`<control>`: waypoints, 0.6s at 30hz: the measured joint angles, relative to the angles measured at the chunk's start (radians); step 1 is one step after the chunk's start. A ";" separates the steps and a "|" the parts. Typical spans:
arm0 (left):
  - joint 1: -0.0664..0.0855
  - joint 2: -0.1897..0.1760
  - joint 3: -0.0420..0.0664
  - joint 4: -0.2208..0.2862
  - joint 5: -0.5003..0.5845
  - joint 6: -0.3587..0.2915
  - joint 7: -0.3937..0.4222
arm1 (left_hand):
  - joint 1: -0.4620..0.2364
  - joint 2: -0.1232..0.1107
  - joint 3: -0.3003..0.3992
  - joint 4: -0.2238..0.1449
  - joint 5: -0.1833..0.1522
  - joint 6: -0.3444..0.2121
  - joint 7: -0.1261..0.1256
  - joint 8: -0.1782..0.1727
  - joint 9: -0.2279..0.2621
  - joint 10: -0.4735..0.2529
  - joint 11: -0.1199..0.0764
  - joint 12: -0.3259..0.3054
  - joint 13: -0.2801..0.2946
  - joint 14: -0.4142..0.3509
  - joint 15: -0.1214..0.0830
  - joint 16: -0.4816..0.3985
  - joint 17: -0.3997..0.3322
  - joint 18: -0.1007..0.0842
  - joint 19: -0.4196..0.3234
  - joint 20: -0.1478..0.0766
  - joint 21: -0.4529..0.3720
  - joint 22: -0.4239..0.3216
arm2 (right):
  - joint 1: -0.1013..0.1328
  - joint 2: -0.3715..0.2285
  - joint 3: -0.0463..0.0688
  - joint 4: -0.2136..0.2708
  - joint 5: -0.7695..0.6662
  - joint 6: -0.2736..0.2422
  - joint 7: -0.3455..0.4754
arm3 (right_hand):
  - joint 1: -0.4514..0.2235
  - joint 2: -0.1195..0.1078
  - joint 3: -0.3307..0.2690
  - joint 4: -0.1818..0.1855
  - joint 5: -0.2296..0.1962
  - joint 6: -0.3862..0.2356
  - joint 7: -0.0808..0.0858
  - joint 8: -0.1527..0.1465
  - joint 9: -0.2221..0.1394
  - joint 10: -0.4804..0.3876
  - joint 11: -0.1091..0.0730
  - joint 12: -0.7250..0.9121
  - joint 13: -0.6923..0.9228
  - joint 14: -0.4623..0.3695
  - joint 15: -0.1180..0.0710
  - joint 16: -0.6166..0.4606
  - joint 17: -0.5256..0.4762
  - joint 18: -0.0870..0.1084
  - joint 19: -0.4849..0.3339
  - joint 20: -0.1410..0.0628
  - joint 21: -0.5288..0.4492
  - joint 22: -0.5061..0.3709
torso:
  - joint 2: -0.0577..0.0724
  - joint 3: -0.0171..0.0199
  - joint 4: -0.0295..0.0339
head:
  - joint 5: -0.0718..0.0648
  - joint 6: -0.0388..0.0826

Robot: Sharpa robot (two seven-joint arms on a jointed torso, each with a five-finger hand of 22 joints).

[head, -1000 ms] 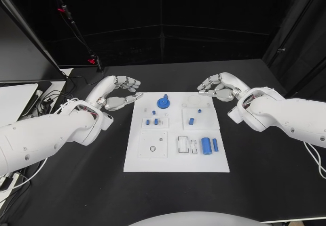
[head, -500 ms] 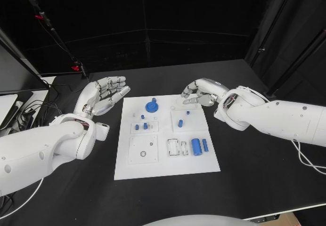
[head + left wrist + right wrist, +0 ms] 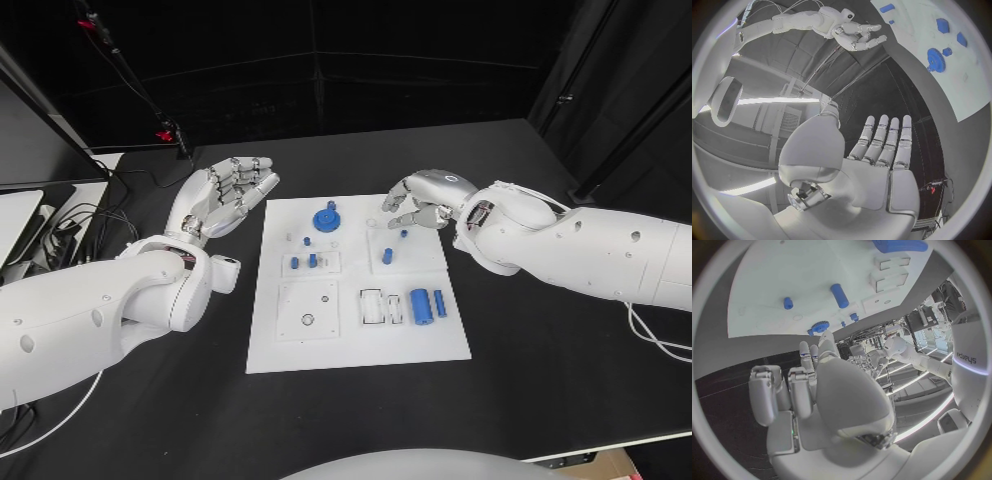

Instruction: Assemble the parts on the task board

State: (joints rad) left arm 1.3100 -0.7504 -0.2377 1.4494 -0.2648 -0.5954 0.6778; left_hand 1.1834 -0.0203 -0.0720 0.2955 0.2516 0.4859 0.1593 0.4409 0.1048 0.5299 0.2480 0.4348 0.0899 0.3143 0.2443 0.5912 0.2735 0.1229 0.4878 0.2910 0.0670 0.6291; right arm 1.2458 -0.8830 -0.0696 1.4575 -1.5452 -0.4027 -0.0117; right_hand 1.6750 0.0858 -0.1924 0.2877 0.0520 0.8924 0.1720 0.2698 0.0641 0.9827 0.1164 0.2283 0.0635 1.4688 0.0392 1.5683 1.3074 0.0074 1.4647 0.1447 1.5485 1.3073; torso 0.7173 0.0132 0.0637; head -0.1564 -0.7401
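The white task board (image 3: 356,345) lies in the middle of the black table. On it are a blue gear (image 3: 327,219), small blue pegs (image 3: 303,262), a blue peg (image 3: 387,255) and a thick blue cylinder (image 3: 420,306). My left hand (image 3: 224,196) hovers just left of the board's far left corner, fingers straight and together, holding nothing; its flat palm (image 3: 879,170) faces the wrist camera. My right hand (image 3: 420,201) hangs over the board's far right corner, fingers loosely bent downward and apart, with nothing in them. The right wrist view has the board (image 3: 773,285), peg (image 3: 839,295) and gear (image 3: 820,327) beyond the fingers (image 3: 807,357).
Cables and a stand with a red clip (image 3: 163,136) sit at the table's far left. A white box edge (image 3: 12,215) lies at the left. Black curtains close in the back and right. Bare black table (image 3: 548,380) surrounds the board.
The camera has shifted. My left hand's fingers went from curled to straight. My right hand moved in from beyond the corner to over the board's far right part.
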 measured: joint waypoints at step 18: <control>-0.002 -0.003 0.000 0.000 0.012 0.006 0.002 | -0.003 0.013 -0.003 -0.003 0.000 -0.032 -0.003 0.039 -0.002 -0.025 0.004 0.044 -0.002 -0.031 0.004 0.045 -0.022 -0.015 0.000 0.000 0.000 -0.012 | -0.003 0.014 0.000 -0.005 -0.131 0.080 -0.115 | -0.004 -0.004 0.000 0.000 0.000 0.000 0.000 -0.018 0.000 -0.004 0.003 -0.013 0.000 0.000 0.000 -0.004 0.000 0.000 0.000 0.000 -0.005 0.000 | -0.002 -0.0008 -0.0012 | -0.007 0.001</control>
State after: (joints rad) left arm 1.3085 -0.7536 -0.2376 1.4493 -0.2526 -0.5892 0.6793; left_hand 1.1807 -0.0070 -0.0746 0.2929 0.2515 0.4538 0.1559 0.4795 0.1026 0.5045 0.2520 0.4792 0.0878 0.2834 0.2481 0.6366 0.2512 0.1076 0.4877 0.2910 0.0669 0.6171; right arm 1.2431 -0.8695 -0.0697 1.4527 -1.6763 -0.3225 -0.1263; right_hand 1.6709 0.0817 -0.1924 0.2877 0.0520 0.8923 0.1720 0.2516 0.0642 0.9791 0.1199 0.2149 0.0637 1.4688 0.0392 1.5646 1.3074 0.0075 1.4647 0.1447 1.5440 1.3073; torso 0.7151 0.0125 0.0625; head -0.1634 -0.7393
